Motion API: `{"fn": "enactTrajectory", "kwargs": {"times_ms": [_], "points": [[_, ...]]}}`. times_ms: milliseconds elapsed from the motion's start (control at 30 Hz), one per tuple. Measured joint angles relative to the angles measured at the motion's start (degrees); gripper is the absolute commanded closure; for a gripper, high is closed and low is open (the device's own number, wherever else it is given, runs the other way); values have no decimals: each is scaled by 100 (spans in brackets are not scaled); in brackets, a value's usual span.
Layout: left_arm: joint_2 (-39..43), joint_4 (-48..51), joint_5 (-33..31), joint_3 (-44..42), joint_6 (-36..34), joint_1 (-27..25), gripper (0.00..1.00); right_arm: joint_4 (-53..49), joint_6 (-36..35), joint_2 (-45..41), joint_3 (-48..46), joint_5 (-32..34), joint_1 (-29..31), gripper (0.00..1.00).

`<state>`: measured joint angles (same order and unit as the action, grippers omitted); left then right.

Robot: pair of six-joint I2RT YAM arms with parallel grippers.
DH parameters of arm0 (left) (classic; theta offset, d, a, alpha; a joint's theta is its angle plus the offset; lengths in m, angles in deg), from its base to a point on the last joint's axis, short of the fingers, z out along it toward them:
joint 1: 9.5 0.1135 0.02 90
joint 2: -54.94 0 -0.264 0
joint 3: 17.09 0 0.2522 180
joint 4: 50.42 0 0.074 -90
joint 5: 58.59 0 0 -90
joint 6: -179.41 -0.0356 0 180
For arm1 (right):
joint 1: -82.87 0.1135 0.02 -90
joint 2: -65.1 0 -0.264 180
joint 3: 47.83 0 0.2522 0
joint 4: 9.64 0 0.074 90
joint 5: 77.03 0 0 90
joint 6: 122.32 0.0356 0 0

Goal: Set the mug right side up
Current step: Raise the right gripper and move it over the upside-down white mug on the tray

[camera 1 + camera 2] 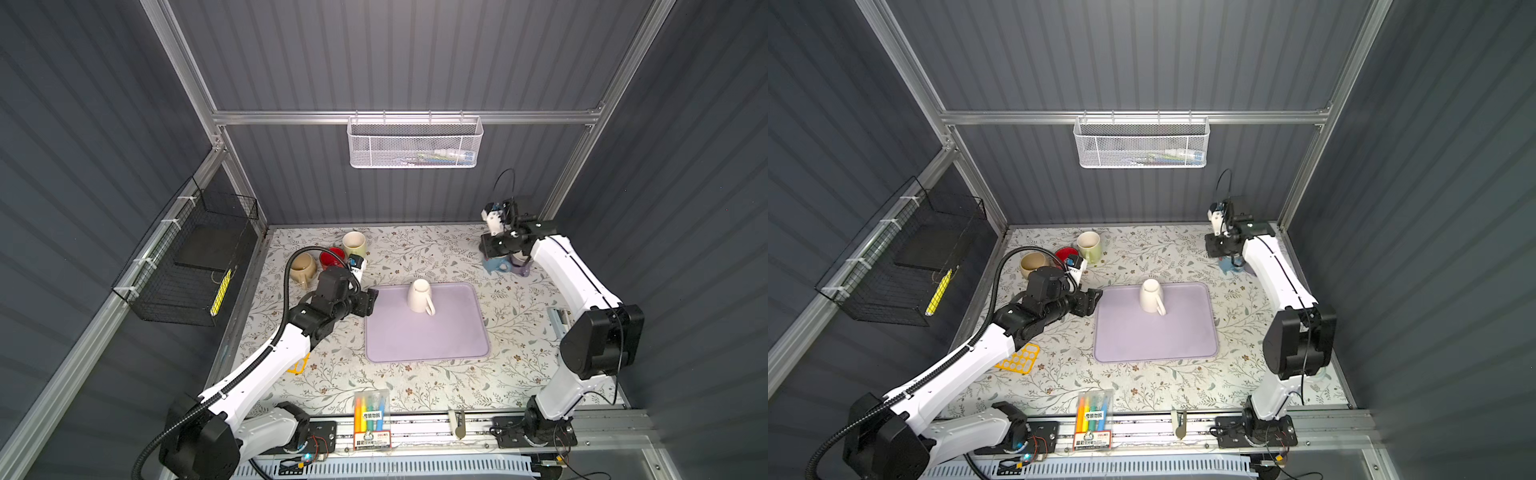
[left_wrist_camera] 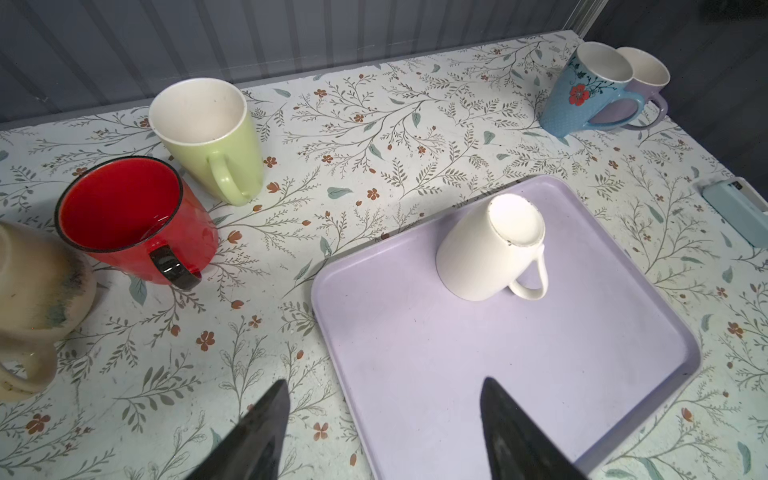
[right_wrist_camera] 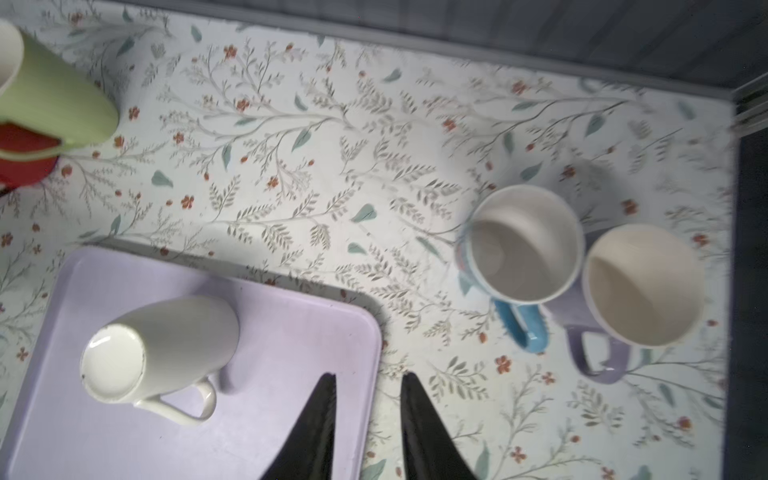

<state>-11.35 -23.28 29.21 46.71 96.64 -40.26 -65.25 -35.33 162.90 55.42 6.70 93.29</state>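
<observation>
The white mug (image 1: 419, 296) stands bottom up on the back part of the purple tray (image 1: 428, 345), so I judge the step is the approach. The left tool (image 2: 384, 384) hovers at the tray's left edge, jaws wide apart and empty; next the right tool must reach the mug's side and close on it. The right tool (image 3: 369, 376), jaws slightly apart and empty, hangs near the blue mug (image 3: 521, 245), and the white mug's rim is hidden against the tray.

You get a brightly lit tabletop (image 1: 436, 253) under overhead light in both top views, while the walls (image 1: 83, 124) are dim. Your left wrist view is crisp. The right wrist view is soft and smeared toward its edges, with glare on the base of the white mug (image 3: 166, 349).
</observation>
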Motion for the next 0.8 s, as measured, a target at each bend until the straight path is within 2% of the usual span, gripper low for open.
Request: {"fn": "enactTrajectory", "kwargs": {"times_ms": [100, 367, 567, 800], "points": [[0, -59, -70, 0, 50, 2, 27, 179, 105, -258, -892, -87, 350, 70], [-330, -284, -81, 66, 203, 2, 27, 844, 675, -566, -2323, -297, 1027, 71], [-487, -315, -59, 81, 313, 2, 28, 1379, 968, -114, -2446, -295, 1506, 71], [-487, -317, -66, 129, 361, 0, 28, 1631, 1241, 387, -2358, -142, 1700, 72]]}}
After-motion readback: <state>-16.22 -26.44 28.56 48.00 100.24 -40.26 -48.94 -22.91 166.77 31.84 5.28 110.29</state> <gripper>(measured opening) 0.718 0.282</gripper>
